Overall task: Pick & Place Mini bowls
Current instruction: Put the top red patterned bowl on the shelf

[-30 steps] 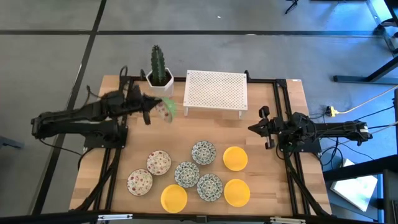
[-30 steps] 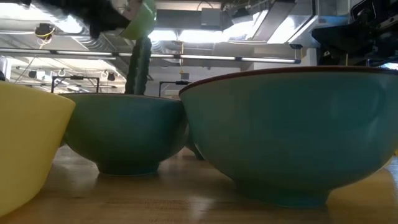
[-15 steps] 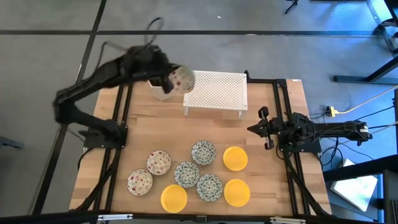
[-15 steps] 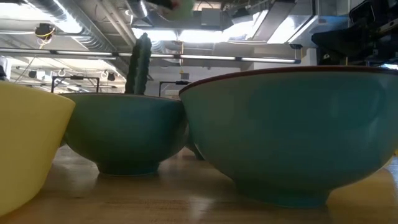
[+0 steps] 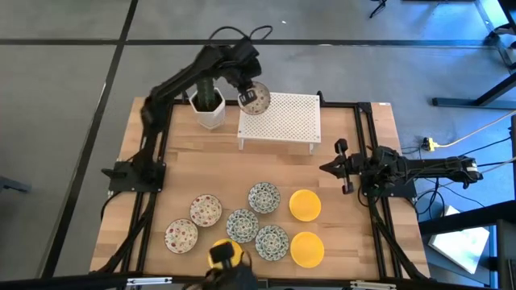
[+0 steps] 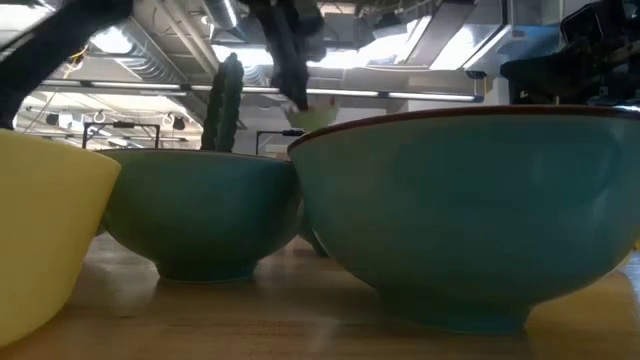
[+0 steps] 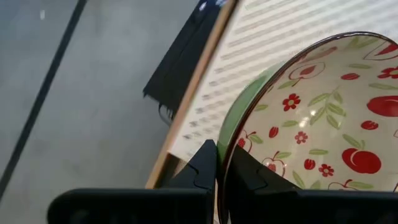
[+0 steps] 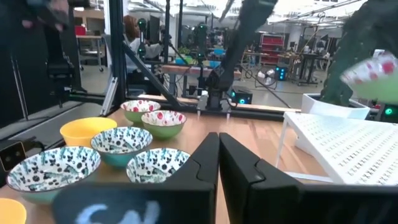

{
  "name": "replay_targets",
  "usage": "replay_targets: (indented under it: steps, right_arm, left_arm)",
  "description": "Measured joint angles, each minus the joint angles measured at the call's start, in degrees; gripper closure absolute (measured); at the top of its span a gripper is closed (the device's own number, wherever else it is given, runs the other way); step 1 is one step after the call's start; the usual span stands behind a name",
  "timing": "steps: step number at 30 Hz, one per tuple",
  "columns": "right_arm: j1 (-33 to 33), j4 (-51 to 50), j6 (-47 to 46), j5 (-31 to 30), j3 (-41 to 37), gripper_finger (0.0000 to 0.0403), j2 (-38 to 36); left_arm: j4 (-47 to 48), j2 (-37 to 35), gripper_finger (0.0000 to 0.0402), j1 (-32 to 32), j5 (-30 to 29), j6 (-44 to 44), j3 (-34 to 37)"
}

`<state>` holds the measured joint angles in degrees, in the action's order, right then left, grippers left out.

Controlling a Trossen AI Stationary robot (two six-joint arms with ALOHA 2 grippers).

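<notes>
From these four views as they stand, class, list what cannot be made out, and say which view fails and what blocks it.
- The third yellow bowl: high view, partly covered by a dark object at the picture's bottom edge.
- The red-speckled bowl in the left gripper: left wrist view, cut off by the frame edge.
- Whether that bowl touches the white rack: high view, too small.
- The table behind the teal bowls: low view, blocked.

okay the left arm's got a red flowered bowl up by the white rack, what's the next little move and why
Probably lower it onto the white perforated rack and release. The left gripper is pinching the red-floral bowl by its rim, held tilted over the rack's near-cactus corner, not yet resting on it.
</notes>
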<state>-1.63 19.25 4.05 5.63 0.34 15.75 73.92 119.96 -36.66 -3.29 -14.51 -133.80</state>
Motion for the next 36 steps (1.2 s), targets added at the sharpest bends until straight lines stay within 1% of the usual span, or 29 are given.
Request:
replay_targets:
  steps: [2, 5, 11, 15, 32, 36]
  right_arm:
    - [0.0, 0.1, -0.6, 0.0, 0.0, 0.0389, 0.0]
    - [0.0, 0.1, -0.6, 0.0, 0.0, 0.0389, 0.0]
    - [0.0, 0.0, -0.6, 0.0, 0.0, 0.0389, 0.0]
    - [0.0, 0.0, -0.6, 0.0, 0.0, 0.0389, 0.0]
    - [0.0, 1.7, 0.5, 0.0, 0.0, 0.0389, 0.0]
    - [0.0, 1.7, 0.1, 0.0, 0.0, 0.0389, 0.0]
  left_arm:
    - [-0.2, 2.9, 0.0395, -1.1, 1.4, 0.6, -1.1]
    - [-0.1, 4.1, 0.0395, -2.0, 5.8, -0.2, -0.4]
    - [0.4, 4.8, 0.0395, -3.1, 8.7, 0.2, -0.8]
    - [0.4, 4.6, 0.0395, -3.3, 7.5, 0.0, -1.3]
    - [1.3, 4.9, 0.0394, -3.9, 7.5, 4.7, -0.6]
    - [1.3, 5.8, 0.0395, -3.1, 5.8, 4.7, -0.6]
